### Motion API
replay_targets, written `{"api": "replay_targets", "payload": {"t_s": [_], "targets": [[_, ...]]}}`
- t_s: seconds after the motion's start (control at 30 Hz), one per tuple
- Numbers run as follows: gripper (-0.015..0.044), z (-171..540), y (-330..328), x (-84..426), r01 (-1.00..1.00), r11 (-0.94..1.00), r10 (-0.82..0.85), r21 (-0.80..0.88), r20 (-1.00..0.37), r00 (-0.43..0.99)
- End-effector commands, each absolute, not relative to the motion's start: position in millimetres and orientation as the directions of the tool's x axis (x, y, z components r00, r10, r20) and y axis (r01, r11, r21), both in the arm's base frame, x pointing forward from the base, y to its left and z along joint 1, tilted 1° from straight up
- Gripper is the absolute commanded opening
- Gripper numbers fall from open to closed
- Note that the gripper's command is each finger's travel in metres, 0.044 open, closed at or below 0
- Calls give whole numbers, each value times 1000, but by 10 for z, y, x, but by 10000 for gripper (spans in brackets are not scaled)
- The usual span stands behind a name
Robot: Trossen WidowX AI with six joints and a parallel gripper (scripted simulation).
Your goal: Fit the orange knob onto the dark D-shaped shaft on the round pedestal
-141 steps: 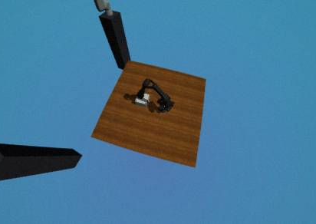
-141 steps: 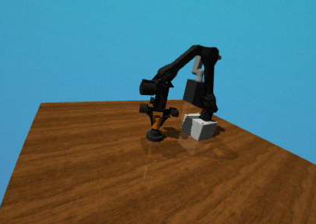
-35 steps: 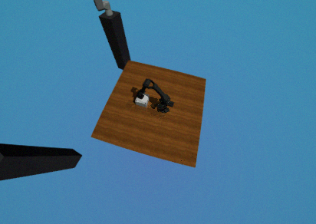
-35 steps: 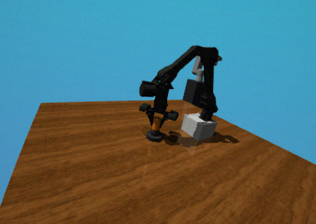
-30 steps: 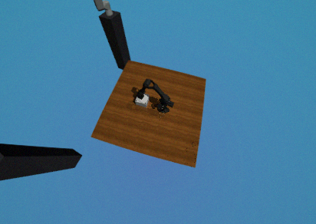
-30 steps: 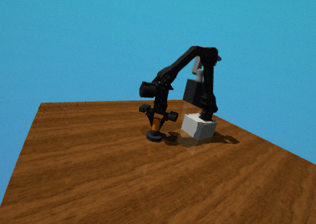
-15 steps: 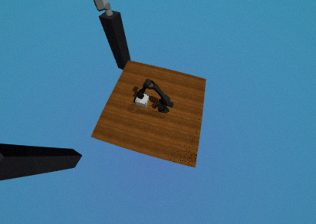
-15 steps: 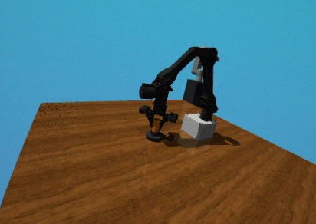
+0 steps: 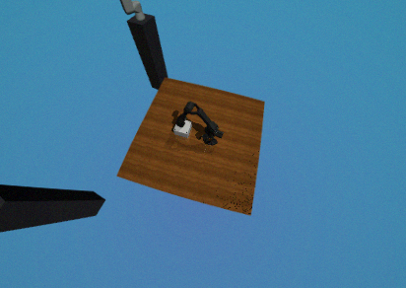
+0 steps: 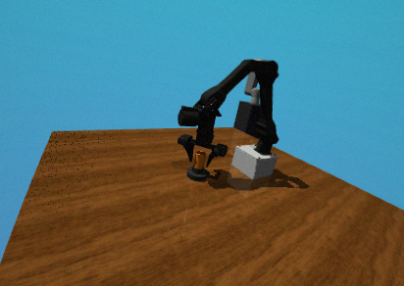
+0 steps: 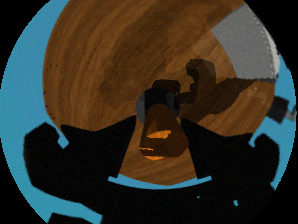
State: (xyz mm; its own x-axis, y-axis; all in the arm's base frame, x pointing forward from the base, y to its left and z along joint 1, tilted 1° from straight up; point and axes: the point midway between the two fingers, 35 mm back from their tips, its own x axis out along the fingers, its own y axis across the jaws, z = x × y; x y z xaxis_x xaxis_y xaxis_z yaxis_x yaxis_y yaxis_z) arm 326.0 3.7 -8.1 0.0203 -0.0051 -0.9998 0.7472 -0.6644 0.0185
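The orange knob (image 10: 199, 160) (image 11: 164, 137) stands over the round dark pedestal (image 10: 197, 175) (image 11: 140, 108), its lower end at or close to the pedestal's top. It looks nearly upright in the exterior view, with a slight lean. The shaft is not seen apart from the knob, and I cannot tell whether a small gap is left under the knob. My gripper (image 10: 200, 163) (image 11: 158, 119) points down and is open, with one finger on each side of the knob and space between finger and knob. In the top view the arm hides the knob.
The arm's white base block (image 9: 182, 130) (image 10: 253, 163) (image 11: 244, 45) stands close to the pedestal on the wooden table (image 9: 190, 173) (image 10: 219, 235). Two long dark boxes (image 9: 47, 207) (image 9: 148, 51) show beyond the table's edges in the top view.
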Motion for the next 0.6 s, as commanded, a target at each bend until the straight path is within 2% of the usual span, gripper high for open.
{"api": "replay_targets", "payload": {"t_s": [0.0,0.03,0.23,0.43,0.57], "targets": [[420,-78,38,3260,747,-664,-5,18,-1000,20],[440,-78,38,3260,747,-664,-5,18,-1000,20],[440,-48,38,3265,747,-664,-5,18,-1000,20],[440,849,44,3251,747,-664,-5,19,-1000,21],[440,881,44,3259,747,-664,-5,19,-1000,21]]}}
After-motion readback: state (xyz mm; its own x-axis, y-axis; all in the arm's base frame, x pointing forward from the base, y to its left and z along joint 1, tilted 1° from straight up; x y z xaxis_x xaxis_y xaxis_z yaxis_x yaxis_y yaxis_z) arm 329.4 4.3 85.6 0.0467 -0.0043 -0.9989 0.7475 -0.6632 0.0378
